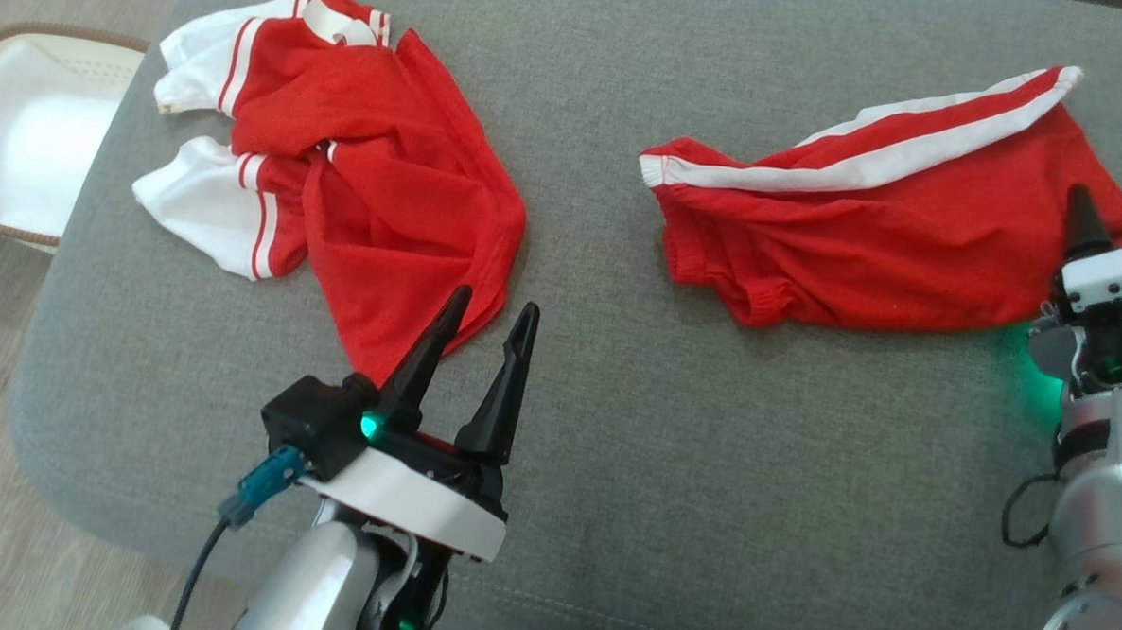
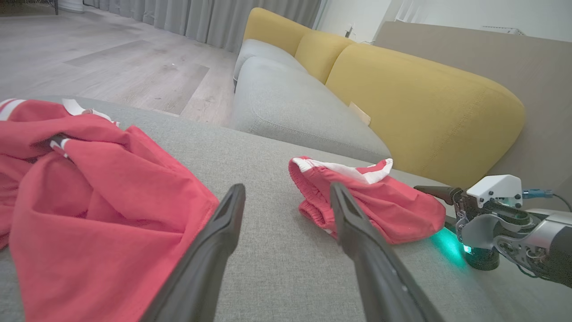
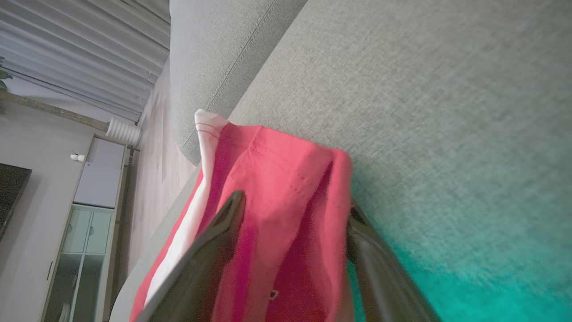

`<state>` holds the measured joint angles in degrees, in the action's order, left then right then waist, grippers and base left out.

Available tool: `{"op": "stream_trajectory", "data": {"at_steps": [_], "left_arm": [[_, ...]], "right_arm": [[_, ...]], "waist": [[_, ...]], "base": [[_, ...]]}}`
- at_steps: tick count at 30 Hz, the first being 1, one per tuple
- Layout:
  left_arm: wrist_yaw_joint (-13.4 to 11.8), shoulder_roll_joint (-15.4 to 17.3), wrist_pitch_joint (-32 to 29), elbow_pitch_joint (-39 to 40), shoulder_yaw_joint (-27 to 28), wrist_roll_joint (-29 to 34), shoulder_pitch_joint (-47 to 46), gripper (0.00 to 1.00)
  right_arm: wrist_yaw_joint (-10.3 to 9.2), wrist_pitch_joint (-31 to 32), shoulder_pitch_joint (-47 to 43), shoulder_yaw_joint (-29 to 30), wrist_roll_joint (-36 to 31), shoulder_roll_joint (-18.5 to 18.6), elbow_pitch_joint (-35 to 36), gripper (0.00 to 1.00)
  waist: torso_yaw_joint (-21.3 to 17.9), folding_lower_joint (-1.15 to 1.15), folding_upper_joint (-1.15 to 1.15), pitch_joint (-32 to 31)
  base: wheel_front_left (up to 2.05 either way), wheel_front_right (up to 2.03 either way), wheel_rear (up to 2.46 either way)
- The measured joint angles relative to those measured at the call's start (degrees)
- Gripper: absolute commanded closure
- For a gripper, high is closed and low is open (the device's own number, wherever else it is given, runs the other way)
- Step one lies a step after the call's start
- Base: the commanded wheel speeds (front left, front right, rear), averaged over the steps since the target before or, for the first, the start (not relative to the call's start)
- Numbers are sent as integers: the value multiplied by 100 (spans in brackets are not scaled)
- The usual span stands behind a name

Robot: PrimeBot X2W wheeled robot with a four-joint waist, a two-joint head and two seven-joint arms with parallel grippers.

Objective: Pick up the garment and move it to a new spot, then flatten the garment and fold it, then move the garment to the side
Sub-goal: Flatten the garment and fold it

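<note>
Lying lengthwise left to right, red shorts [image 1: 867,243]

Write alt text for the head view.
Two red garments lie on a grey cushion: a crumpled red-and-white shirt at left and red shorts with a white side stripe at right. The open left claw points at the shirt's lower hem; the right claw sits at the shorts' right edge.

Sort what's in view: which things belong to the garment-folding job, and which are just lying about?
Job: red shorts, open right gripper astride their edge; red shirt; open left gripper; grey cushion beneath.
Lying about: white chair; yellow sofa.
</note>
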<state>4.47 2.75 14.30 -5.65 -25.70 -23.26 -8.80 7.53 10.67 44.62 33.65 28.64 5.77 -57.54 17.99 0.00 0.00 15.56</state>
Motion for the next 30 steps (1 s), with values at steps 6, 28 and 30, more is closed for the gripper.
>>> {"op": "stream_trajectory", "data": {"at_steps": [6, 28, 30], "left_arm": [[-46, -1, 0, 14, -93, -2, -115, 0], [-103, -3, 0, 58, -80, -116, -202, 0], [-103, -3, 0, 49, -56, -116, -188, 0]], "right_arm": [[0, 2, 218, 53, -226, 108, -138, 0], [1, -1057, 366, 338, -896, 372, -826, 100], [1, -1384, 215, 576, -1068, 487, -943, 100]], "waist": [[64, 0, 0, 136], [-13, 0, 0, -44], [-71, 0, 0, -113]], "base": [[0, 0, 0], [0, 0, 0], [0, 0, 0]]}}
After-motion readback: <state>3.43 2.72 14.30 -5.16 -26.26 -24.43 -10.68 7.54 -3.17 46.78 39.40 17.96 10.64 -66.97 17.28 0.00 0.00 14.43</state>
